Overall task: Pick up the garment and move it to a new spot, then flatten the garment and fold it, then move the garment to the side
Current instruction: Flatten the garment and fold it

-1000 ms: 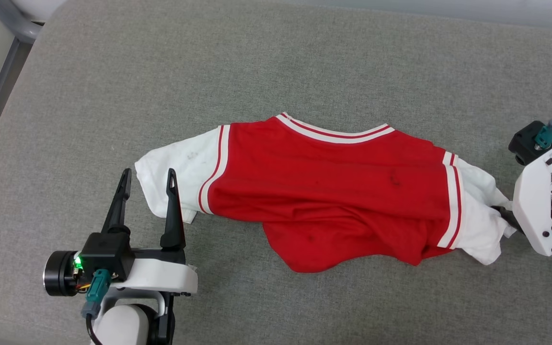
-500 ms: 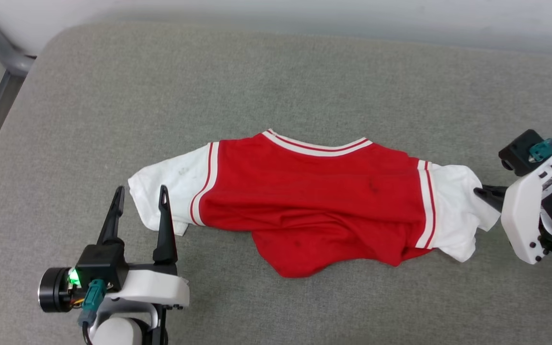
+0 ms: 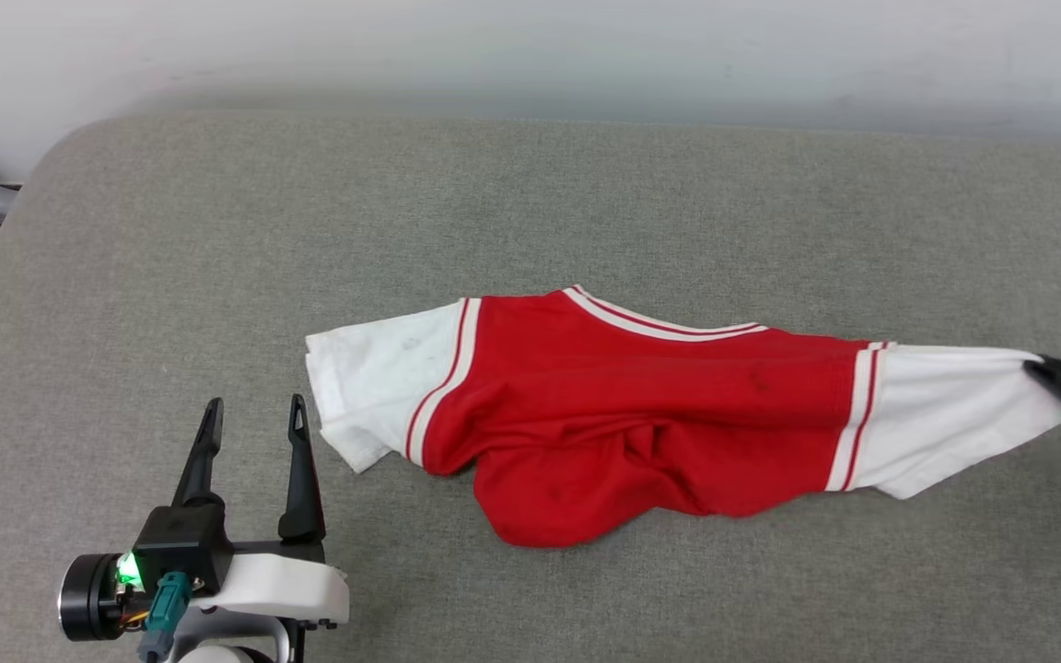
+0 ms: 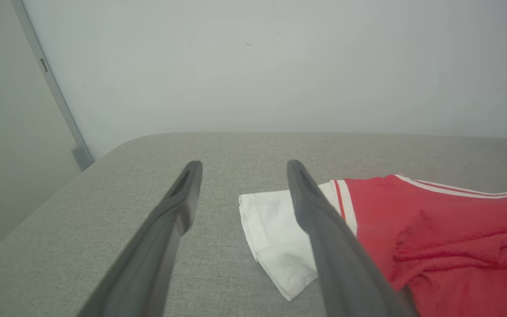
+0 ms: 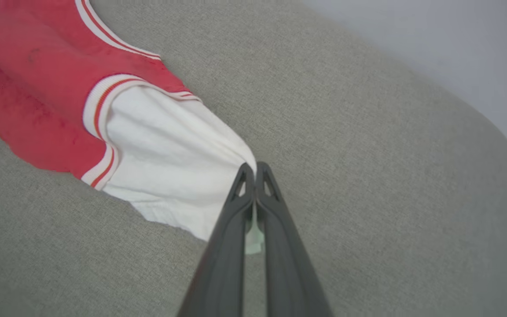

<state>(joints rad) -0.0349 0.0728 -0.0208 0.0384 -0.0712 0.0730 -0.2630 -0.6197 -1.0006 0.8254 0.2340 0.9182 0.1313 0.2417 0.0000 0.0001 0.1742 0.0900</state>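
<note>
My right tool (image 5: 255,169) is clamped on the end of the shirt's (image 3: 641,405) white sleeve (image 5: 170,163), which stretches away from its tips over the gray cushion (image 3: 530,203). My left tool (image 3: 254,405) is spread wide and empty, with the other sleeve (image 4: 275,229) just ahead and to the right of its tips.

The garment (image 3: 623,414) looked soft matt cloth to me, the cushion (image 3: 217,230) coarse weave, the left tool (image 3: 255,401) matt plastic.
</note>
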